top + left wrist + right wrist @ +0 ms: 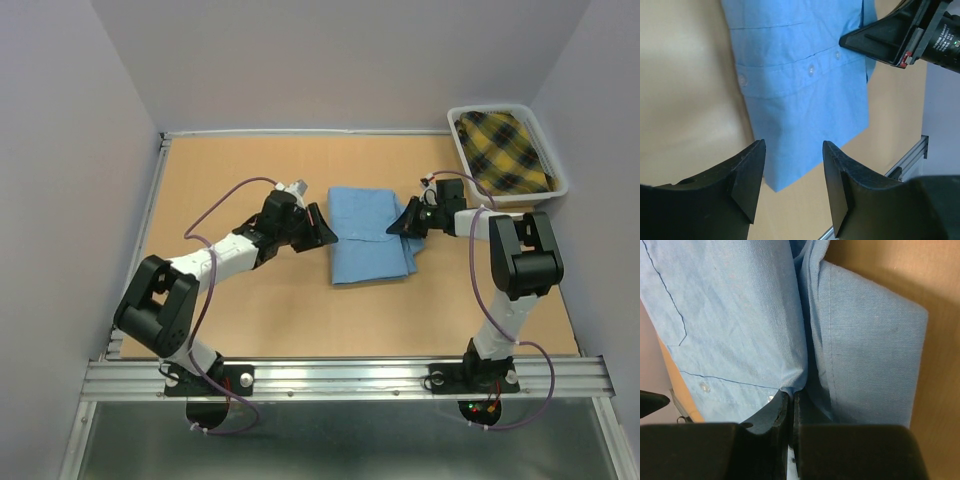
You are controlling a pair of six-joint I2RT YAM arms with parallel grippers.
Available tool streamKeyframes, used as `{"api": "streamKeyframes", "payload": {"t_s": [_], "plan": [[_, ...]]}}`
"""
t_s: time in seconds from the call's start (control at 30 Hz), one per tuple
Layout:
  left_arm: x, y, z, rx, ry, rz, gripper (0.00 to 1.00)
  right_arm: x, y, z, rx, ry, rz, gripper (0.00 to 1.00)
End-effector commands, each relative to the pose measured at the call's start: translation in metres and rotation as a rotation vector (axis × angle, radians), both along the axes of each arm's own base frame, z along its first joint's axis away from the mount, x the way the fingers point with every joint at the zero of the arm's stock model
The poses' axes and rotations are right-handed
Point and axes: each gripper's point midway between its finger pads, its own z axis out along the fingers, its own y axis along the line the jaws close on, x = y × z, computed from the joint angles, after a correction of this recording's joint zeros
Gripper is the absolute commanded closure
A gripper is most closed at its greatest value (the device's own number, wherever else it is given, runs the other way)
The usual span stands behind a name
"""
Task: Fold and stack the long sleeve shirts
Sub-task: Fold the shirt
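A light blue long sleeve shirt [368, 235] lies folded into a rectangle in the middle of the table, its button placket [810, 70] showing in the left wrist view. My left gripper [322, 228] hovers at the shirt's left edge, open, with only the cloth's corner [785, 170] and bare table between its fingers [752, 172]. My right gripper [408, 220] is at the shirt's right edge, shut on a puckered fold of the blue cloth [791, 390]. From the left wrist view the right gripper [885, 37] is seen resting over the far side of the shirt.
A white basket [560, 185] at the back right corner holds a yellow and black plaid garment [505, 150]. Grey walls close in the wooden table [240, 290]. A metal rail [340, 375] runs along the near edge.
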Motion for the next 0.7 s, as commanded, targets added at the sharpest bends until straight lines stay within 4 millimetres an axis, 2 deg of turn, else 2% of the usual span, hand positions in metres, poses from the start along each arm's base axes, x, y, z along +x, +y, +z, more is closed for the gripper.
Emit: {"api": "streamKeyframes", "payload": {"t_s": [0.0, 0.1, 0.4, 0.67], "plan": [[0.012, -0.032, 0.029, -0.094, -0.072, -0.044, 0.41, 0.005, -0.006, 0.001, -0.018, -0.050, 0.011, 0.99], [0.013, -0.044, 0.025, -0.103, -0.064, -0.062, 0.42, 0.008, -0.010, 0.009, -0.040, -0.076, -0.003, 0.99], [0.014, -0.057, 0.011, -0.102, -0.039, -0.070, 0.44, 0.018, -0.017, 0.030, -0.087, -0.122, -0.009, 0.99], [0.017, -0.061, -0.020, -0.058, 0.015, -0.062, 0.44, 0.022, -0.027, 0.041, -0.153, -0.152, -0.042, 0.99]]}}
